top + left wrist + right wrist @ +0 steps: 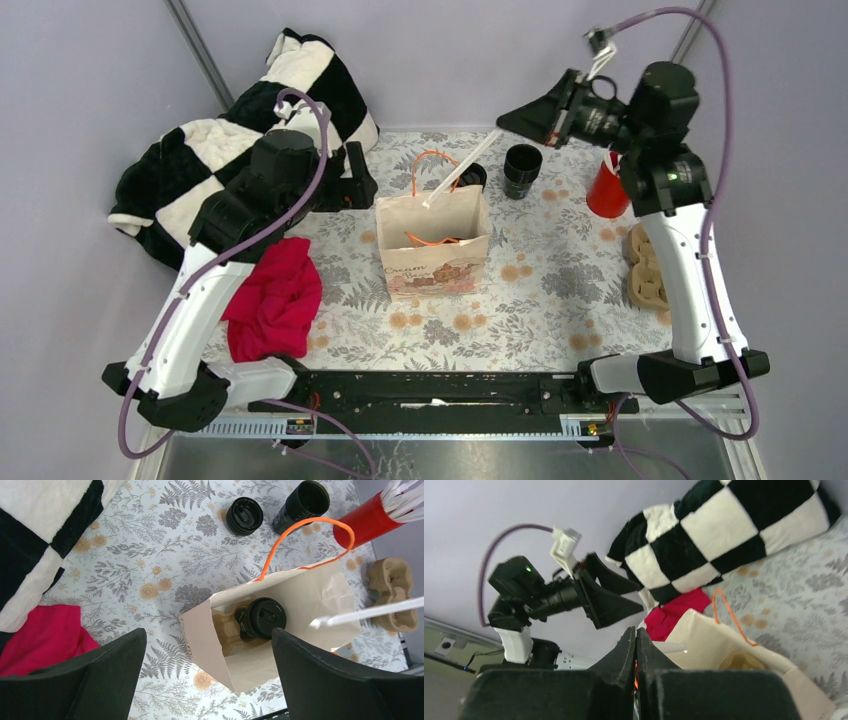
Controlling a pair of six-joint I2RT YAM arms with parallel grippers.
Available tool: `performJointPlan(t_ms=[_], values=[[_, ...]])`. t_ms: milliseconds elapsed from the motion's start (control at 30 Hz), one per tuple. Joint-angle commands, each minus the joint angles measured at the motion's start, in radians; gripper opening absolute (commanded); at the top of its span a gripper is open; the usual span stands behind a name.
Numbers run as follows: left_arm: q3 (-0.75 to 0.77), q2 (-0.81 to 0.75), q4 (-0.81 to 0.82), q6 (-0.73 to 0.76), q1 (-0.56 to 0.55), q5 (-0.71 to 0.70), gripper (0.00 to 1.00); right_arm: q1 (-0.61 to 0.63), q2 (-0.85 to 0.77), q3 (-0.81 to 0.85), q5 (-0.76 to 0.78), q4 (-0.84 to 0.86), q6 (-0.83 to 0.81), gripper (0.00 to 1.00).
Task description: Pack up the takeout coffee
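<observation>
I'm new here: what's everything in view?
paper bag: one, beige, centre
takeout coffee: one, black, inside bag
cardboard carrier: one, brown, holding coffee
straw: one, white, over bag
lid stack: one, black, behind bag
cup stack: one, black, beside lids
red cup: one, red, far right
spare carriers: count unclear, brown, right edge
cloth: one, red, left
blanket: one, black-and-white, far left
left gripper: one, black, open above bag
right gripper: one, black, shut on straw

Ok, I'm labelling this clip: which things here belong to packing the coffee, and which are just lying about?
Job: takeout coffee, paper bag holding it, straw in the right pincer.
Lying about: checkered blanket, red cloth, stack of black cups, lid stack, red cup, cardboard carriers.
</observation>
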Motion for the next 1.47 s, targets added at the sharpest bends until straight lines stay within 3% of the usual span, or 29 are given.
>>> performJointPlan(t_ms=[0, 167, 433, 500, 567, 633, 700, 733, 900, 1033, 1433], values=[[0.033, -0.067, 0.008, -0.068, -0.003, 0.017, 0.99, 0.056, -0.047, -0.025, 0.014, 0.065, -0.041, 0.00], [0.017, -0.107, -0.004, -0.113, -0.002, 0.023, 0.99, 0.133, 0.012, -0.053, 0.014, 0.071, -0.054, 0.00], [0.052, -0.101, -0.019, -0.129, -0.003, 0.019, 0.99, 0.357, 0.101, -0.032, 0.220, -0.149, -0.253, 0.01], [0.059, -0.095, -0.021, -0.130, -0.003, 0.024, 0.99, 0.378, 0.135, -0.009, 0.227, -0.195, -0.258, 0.15], [0.069, -0.088, -0.022, -0.126, -0.003, 0.027, 0.99, 0.380, 0.153, 0.029, 0.250, -0.245, -0.264, 0.50], [0.086, -0.077, -0.029, -0.117, -0.003, 0.026, 0.99, 0.380, 0.134, 0.059, 0.336, -0.279, -0.286, 0.76], [0.110, -0.066, -0.037, -0.108, -0.003, 0.015, 0.99, 0.378, 0.104, 0.103, 0.446, -0.318, -0.312, 0.95], [0.125, -0.061, -0.039, -0.103, -0.003, 0.010, 0.99, 0.378, 0.093, 0.134, 0.509, -0.350, -0.320, 0.99], [0.223, -0.023, -0.046, -0.093, -0.003, -0.011, 0.99, 0.377, 0.081, 0.344, 0.841, -0.605, -0.360, 1.00], [0.303, -0.008, -0.037, -0.088, -0.003, -0.041, 0.99, 0.377, 0.043, 0.396, 1.054, -0.723, -0.372, 1.00], [0.339, -0.004, 0.007, -0.083, -0.003, -0.056, 0.99, 0.378, -0.079, 0.393, 1.232, -0.715, -0.384, 1.00]])
